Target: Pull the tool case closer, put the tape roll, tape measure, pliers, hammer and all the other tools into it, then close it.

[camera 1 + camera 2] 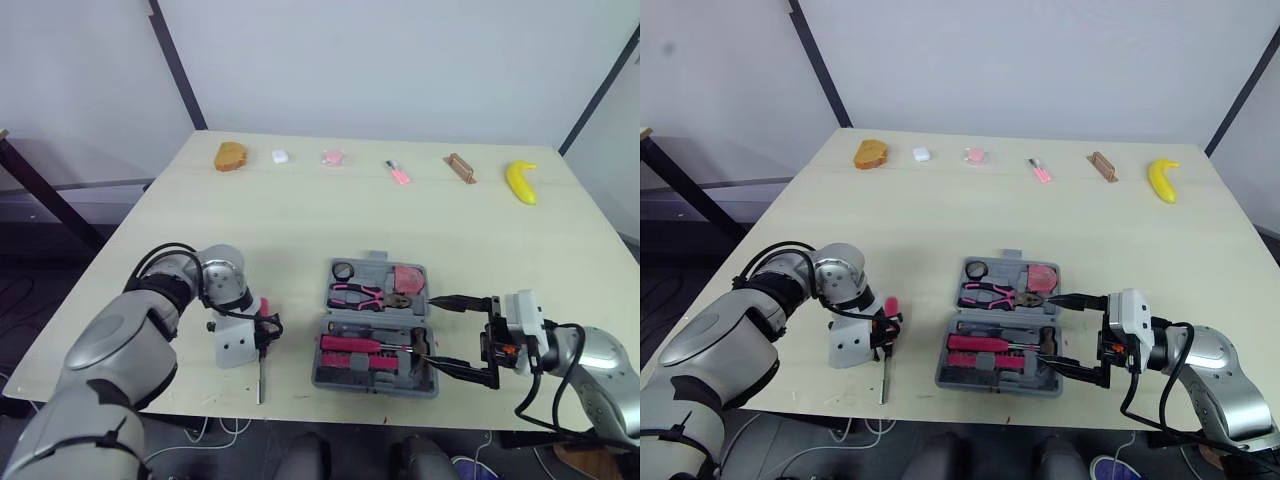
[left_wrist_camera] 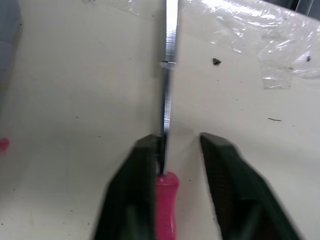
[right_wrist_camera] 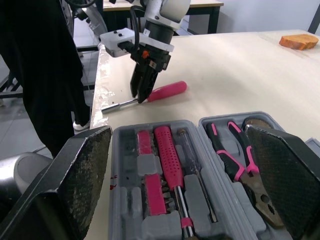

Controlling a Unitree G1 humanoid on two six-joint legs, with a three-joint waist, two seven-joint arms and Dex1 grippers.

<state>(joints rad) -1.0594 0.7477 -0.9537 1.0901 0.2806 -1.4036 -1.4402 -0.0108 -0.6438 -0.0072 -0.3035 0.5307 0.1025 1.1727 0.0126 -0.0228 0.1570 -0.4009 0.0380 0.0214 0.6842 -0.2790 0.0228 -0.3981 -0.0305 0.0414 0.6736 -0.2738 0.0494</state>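
The grey tool case [image 1: 340,378] lies open near the table's front edge. It holds pink-handled pliers [image 1: 360,295], a tape roll [image 1: 343,270], a pink tape measure [image 1: 408,278], a clear-handled driver [image 1: 362,343] and a hammer [image 1: 421,345]. To the case's left a screwdriver [image 1: 260,378] with a pink handle [image 3: 167,91] lies on the table. My left gripper [image 1: 263,338] is down over it, closing, its fingers [image 2: 135,175] either side of where the shaft [image 2: 169,75] meets the handle. My right gripper [image 1: 450,335] stands wide open at the case's right side, holding nothing.
Along the far edge lie an orange bread piece [image 1: 231,156], a small white item [image 1: 280,156], two pink items [image 1: 333,157] [image 1: 398,172], a brown block [image 1: 459,168] and a banana [image 1: 521,182]. The screwdriver's tip is close to the front edge.
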